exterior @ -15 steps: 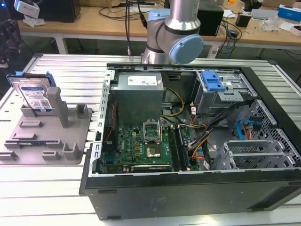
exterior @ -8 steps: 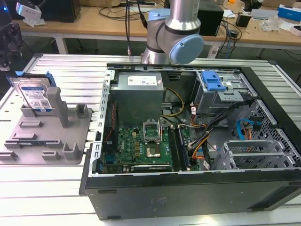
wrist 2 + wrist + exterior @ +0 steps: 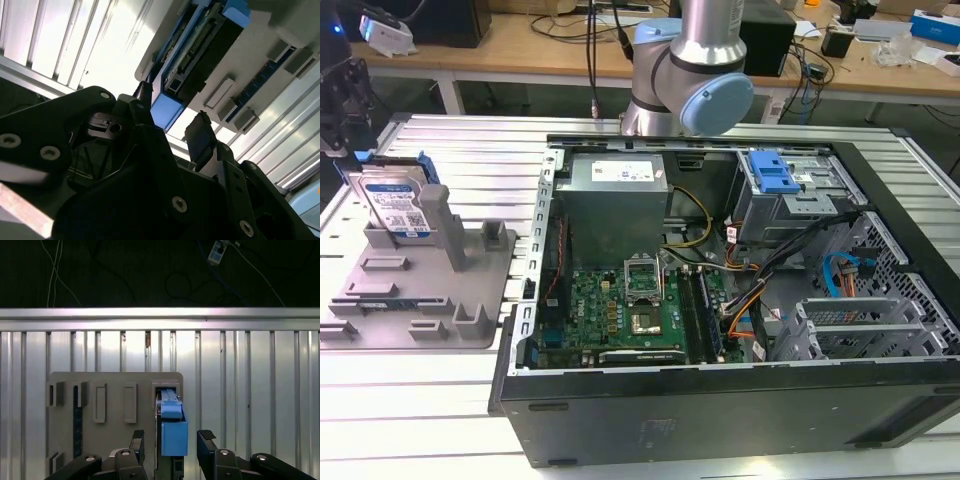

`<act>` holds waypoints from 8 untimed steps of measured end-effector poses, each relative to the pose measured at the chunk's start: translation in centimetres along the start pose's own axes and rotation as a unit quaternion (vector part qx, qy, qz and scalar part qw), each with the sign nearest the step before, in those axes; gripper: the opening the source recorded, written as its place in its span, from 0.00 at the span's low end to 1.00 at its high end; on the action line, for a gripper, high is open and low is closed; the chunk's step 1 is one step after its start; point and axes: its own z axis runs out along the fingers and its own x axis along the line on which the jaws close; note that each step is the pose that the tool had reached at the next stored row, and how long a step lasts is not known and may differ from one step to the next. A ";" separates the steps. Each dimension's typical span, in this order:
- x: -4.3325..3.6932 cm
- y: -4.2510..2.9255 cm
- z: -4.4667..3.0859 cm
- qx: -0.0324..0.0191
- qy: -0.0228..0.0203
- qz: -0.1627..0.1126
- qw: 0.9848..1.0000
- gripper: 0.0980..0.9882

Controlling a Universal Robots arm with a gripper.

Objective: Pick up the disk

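The exterior view shows the whole bench: the disk (image 3: 392, 205) stands on edge in a slot of the grey fixture tray (image 3: 430, 300) at that view's left, its labelled face turned to the camera and a blue rail along its upper edge. Beside the tray lies an open computer case (image 3: 720, 405), with a motherboard (image 3: 620, 310), a power supply (image 3: 615, 180) and a blue-latched drive cage (image 3: 775, 175) inside. The arm (image 3: 685, 60) rises behind the case. The first wrist view looks straight down on the disk's thin edge and shows the gripper (image 3: 172, 436) spread wide. Its two dark fingers (image 3: 206, 437) stand one on each side of the blue rail, with a strip of tray or table visible in each gap, so nothing is held or touched. The second wrist view sees the same from a slant: the blue end of the disk (image 3: 167, 107) sits between the tips, and the disk's dark underside with its connector runs away toward the tray's raised posts. How far down past the disk's top the tips reach cannot be told. The tray rests on a ribbed aluminium table (image 3: 250, 390), and in the exterior view its upright posts stand just beside the disk, toward the case.
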 end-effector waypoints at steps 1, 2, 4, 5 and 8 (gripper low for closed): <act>-0.07 0.00 0.07 0.000 0.000 0.000 1.000 0.50; -0.18 -0.01 0.15 0.000 0.000 0.000 1.000 0.50; -0.41 0.01 0.30 0.000 0.001 -0.001 1.000 0.50; -0.45 0.02 0.40 0.000 0.001 -0.001 1.000 0.50; -0.46 0.15 0.60 0.000 0.002 -0.001 1.000 0.50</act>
